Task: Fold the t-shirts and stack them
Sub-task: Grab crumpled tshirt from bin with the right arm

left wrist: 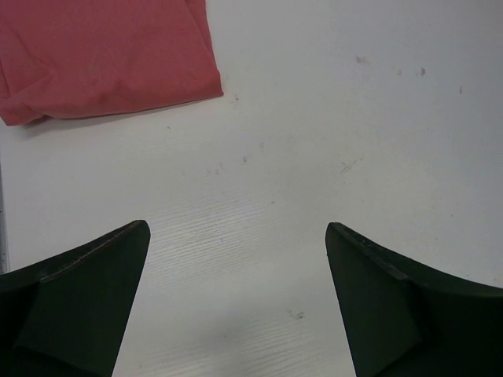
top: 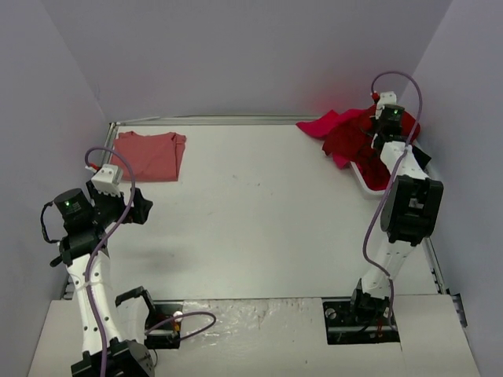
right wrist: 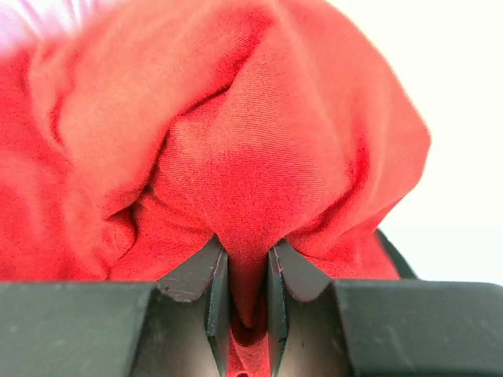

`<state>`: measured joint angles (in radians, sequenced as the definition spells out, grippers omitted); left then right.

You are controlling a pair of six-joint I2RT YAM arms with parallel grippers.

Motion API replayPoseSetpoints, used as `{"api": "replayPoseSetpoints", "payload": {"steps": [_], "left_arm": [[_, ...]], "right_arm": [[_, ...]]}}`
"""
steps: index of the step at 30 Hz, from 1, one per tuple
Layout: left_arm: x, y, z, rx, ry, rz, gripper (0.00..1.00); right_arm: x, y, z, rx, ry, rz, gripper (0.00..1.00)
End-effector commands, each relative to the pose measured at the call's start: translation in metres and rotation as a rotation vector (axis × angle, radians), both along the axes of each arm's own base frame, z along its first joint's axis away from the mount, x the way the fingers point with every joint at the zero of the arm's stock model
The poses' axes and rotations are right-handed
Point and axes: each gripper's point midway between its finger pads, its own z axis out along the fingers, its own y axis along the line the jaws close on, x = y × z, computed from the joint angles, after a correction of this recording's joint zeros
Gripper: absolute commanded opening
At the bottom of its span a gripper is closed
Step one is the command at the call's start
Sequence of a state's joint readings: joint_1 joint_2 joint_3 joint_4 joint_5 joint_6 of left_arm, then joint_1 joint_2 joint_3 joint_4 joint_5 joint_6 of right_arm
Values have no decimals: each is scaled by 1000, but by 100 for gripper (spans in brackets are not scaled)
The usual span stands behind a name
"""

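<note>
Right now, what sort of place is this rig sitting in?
Probably a lab test booth: plain walls box in a white table on three sides, left arm and right arm are mounted at its near edge, with a folded salmon-pink t-shirt and a heap of red t-shirts laid out.

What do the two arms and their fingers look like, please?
The left arm and right arm share white links and black joint housings. A lilac cable loops along each, and a small green light glows on each. The fingers are matte black wedges tapering to the tips.
</note>
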<state>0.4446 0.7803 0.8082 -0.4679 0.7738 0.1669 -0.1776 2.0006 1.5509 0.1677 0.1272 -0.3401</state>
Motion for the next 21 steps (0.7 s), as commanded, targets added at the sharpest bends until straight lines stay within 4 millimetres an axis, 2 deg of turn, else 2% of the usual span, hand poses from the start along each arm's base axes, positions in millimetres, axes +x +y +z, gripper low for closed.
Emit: {"api": "replayPoseSetpoints", "payload": {"steps": [1, 7, 13, 17, 18, 19, 20, 21], "left_arm": [[1, -3, 21, 11, -57, -27, 94], [0, -5, 23, 11, -64, -32, 94], [0, -4, 24, 12, -67, -32, 94], [-1, -6, 25, 4, -71, -38, 94], [-1, -6, 25, 1, -68, -37, 94], [0, -6, 25, 2, -69, -37, 94], [0, -6, 24, 1, -66, -37, 94], [0, -6, 24, 0, -65, -36, 94]], "right_arm": [[-11, 2, 75, -9, -146, -1, 0], [-23, 2, 97, 9, -192, -9, 0], [-39, 24, 131, 90, -257, 55, 0], [-53, 53, 161, 163, -299, 162, 0], [-59, 66, 180, 182, -330, 219, 0], [-64, 75, 185, 194, -328, 250, 0], [-70, 92, 205, 204, -359, 311, 0], [-74, 101, 214, 206, -369, 339, 0]]}}
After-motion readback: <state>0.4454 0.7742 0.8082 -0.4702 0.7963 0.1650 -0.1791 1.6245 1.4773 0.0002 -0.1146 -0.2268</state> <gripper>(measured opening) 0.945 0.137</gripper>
